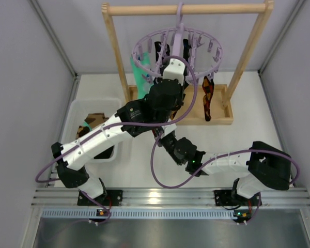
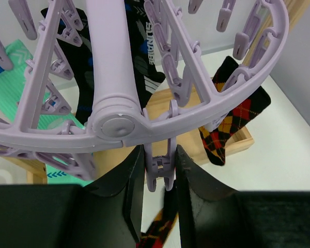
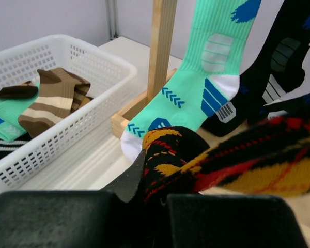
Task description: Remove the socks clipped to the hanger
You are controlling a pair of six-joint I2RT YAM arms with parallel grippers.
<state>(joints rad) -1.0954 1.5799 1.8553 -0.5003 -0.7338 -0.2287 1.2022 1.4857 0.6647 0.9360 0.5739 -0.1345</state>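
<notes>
The lavender hanger (image 1: 178, 49) hangs from the wooden rack's top bar. My left gripper (image 2: 160, 159) is shut on one of its clips (image 2: 159, 168), fingers pressing both sides. A red, orange and black argyle sock (image 2: 163, 230) hangs from that clip. My right gripper (image 3: 163, 178), low under the left arm (image 1: 164, 138), is shut on that argyle sock (image 3: 196, 155). A second argyle sock (image 2: 232, 119) (image 1: 207, 101), a teal-and-white sock (image 3: 196, 93) (image 1: 139, 77) and a black patterned sock (image 2: 139, 57) (image 3: 279, 77) hang from other clips.
A light wooden rack (image 1: 113, 46) with a tray base (image 1: 225, 116) carries the hanger. A white mesh basket (image 3: 67, 67) (image 1: 77, 111) stands to the left and holds a brown striped sock (image 3: 51, 103) and other socks. Grey walls close in on both sides.
</notes>
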